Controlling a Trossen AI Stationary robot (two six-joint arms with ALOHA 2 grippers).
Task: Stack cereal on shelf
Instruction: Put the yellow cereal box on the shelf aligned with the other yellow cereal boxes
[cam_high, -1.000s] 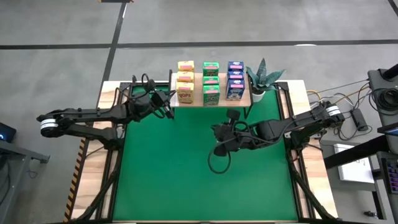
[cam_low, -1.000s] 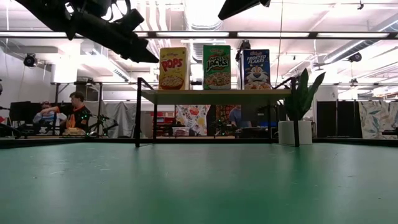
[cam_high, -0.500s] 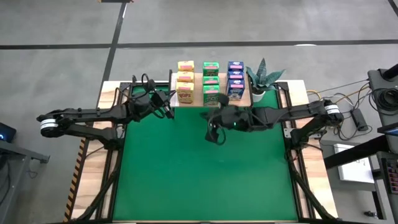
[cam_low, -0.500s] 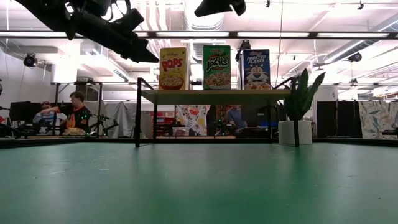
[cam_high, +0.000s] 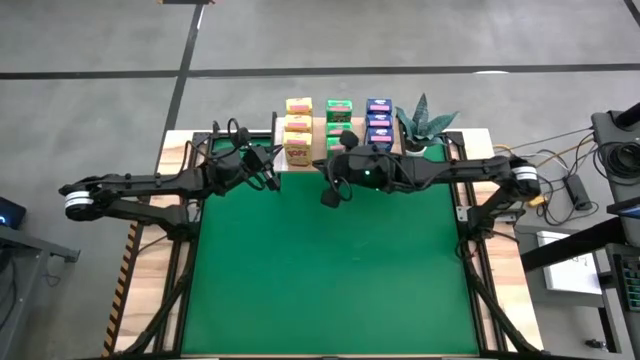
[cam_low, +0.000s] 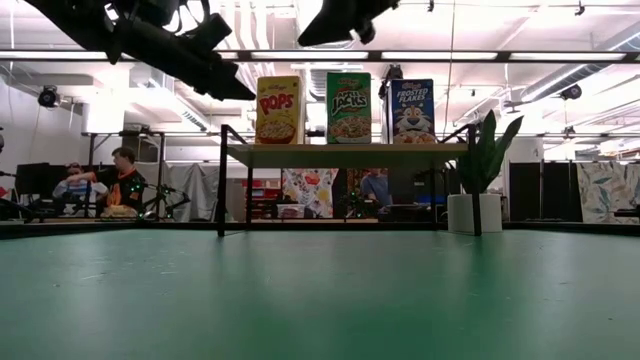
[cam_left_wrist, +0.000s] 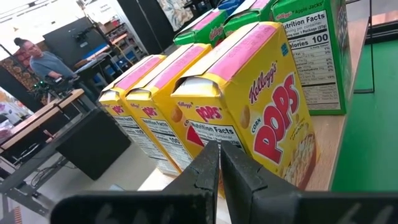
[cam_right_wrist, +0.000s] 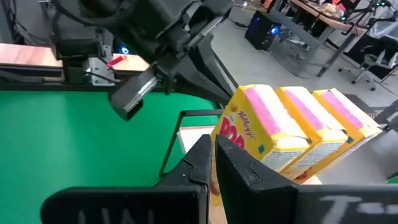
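All nine cereal boxes (cam_high: 338, 128) are sitting on the shelf (cam_low: 350, 154); stacking is seemingly finishing; left hand (cam_left_wrist: 217, 167) and right hand (cam_right_wrist: 213, 155) are both closed and empty, the right one still moving in toward the boxes.

A potted spiky green plant (cam_high: 424, 124) in a white pot is standing at the far right end of the green mat (cam_high: 330, 270), which is covering the pale wooden table (cam_high: 176, 150); at table height the plant (cam_low: 482, 165) is rising beside a black metal leg. Beyond the table, a seated person (cam_low: 122, 182) in dark clothes is sitting at a cluttered desk on the left of the room, and another person (cam_left_wrist: 42, 62) is showing in the left wrist camera near a dark monitor (cam_left_wrist: 73, 38). Cables (cam_high: 560, 175) are trailing over the grey floor to the table's right.
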